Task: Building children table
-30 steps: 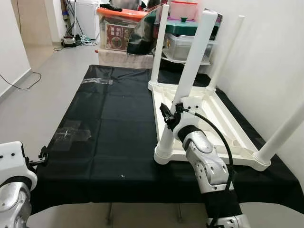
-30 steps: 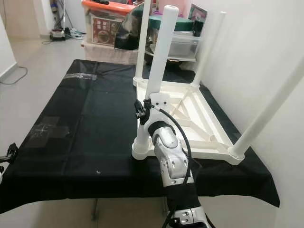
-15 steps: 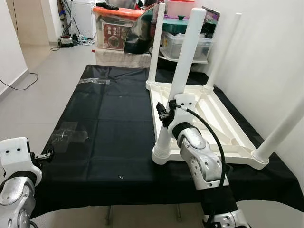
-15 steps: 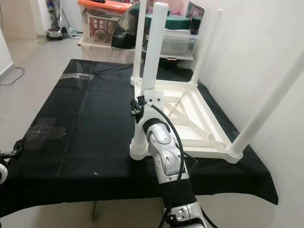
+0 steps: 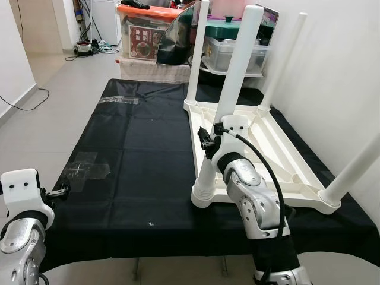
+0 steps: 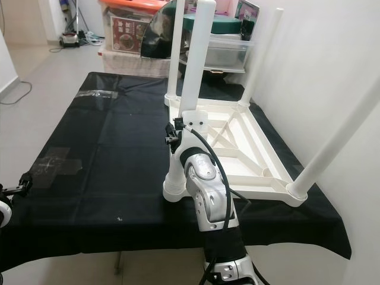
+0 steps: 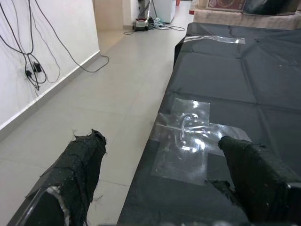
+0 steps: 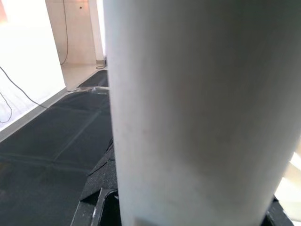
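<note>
Right tool (image 5: 209, 144) clamped on the near leg (image 5: 228, 101) of the white children table (image 5: 279, 160), about a third of the way up from the socket; the right wrist view has the leg between the black fingers (image 8: 96, 197). Children table lies upside down on the black-covered table (image 5: 136, 148), on its right half. Four legs stand up: gripped one at the near left corner, second leg (image 5: 198, 54) beyond the tool, third leg (image 5: 284, 59) beyond and to its right by the wall, fourth leg (image 5: 351, 173) to the right at the near right corner, tilted outward.

Left tool (image 7: 164, 188) fingers spread apart, holding nothing, at the table's near left edge, well apart from the children table. Just ahead of it a patch of clear tape (image 7: 188, 141) is stuck to the cloth; another tape strip (image 5: 120, 101) lies at the far left.

Room: grey tile floor (image 5: 59, 89), white wall (image 5: 338, 77) right of the table, cables (image 7: 28, 52) on the left wall, stacked storage boxes (image 5: 148, 38) beyond the far end.
</note>
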{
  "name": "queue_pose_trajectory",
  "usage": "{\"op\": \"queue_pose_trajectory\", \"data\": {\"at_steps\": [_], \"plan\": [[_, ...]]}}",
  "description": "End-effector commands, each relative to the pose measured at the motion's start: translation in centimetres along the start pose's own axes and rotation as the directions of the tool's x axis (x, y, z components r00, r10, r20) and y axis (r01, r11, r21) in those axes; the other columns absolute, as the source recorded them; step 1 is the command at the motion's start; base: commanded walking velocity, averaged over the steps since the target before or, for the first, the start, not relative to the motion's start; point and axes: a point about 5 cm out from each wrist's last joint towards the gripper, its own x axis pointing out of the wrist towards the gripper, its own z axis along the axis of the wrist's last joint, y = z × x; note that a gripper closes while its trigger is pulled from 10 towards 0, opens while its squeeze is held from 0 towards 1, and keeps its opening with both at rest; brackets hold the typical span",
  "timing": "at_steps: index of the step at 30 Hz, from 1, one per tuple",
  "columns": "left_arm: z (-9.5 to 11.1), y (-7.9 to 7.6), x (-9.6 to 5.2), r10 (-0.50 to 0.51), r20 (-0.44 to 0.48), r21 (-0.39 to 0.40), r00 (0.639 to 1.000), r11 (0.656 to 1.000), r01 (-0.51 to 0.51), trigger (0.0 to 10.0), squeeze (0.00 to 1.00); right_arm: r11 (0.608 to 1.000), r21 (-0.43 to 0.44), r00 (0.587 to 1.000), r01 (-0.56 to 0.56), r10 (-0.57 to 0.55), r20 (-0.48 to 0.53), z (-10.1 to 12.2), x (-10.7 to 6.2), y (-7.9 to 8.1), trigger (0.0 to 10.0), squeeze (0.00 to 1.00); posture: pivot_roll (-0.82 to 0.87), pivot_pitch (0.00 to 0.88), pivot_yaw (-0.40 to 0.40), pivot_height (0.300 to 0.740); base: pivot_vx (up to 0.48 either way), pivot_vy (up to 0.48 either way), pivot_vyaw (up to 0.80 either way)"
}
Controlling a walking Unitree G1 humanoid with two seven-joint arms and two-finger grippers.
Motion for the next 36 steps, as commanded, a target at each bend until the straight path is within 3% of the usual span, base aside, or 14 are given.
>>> {"op": "queue_pose_trajectory", "data": {"at_steps": [1,12,17,25,36], "plan": [[-0.3,-0.3,0.1,-0.007,-0.010,0.015,1.000,1.000,0.007,10.0,0.00,0.991,-0.019,0.974,0.135,-0.136,-0.182,-3.7,-0.5,-2.6,10.0,0.00,0.06,0.000,-0.078,0.740,0.000,0.000,0.00],[-0.3,-0.4,0.0,-0.008,-0.009,0.015,1.000,1.000,0.008,10.0,0.00,0.994,0.028,0.987,0.106,-0.102,-0.126,-3.1,-1.1,-2.4,10.0,0.00,0.06,0.000,-0.076,0.740,0.000,0.000,0.00],[0.0,-0.7,0.2,-0.015,-0.002,0.013,1.000,1.000,0.015,10.0,0.00,0.986,0.168,1.000,-0.005,0.002,0.020,0.6,0.0,-1.7,10.0,0.00,0.05,0.000,-0.066,0.740,0.000,0.000,0.00],[0.2,-0.7,0.4,-0.021,0.005,0.015,1.000,1.000,0.021,10.0,0.00,0.985,0.147,0.982,-0.095,0.069,0.174,5.3,1.0,-2.2,10.0,0.00,0.05,0.000,-0.064,0.740,0.000,0.000,0.00],[0.2,-1.1,0.4,-0.033,0.007,0.010,0.999,0.999,0.033,10.0,0.00,0.969,0.182,0.978,-0.167,0.139,0.158,5.3,1.1,-1.9,10.0,0.00,0.05,0.000,-0.061,0.740,0.000,0.000,0.00]]}}
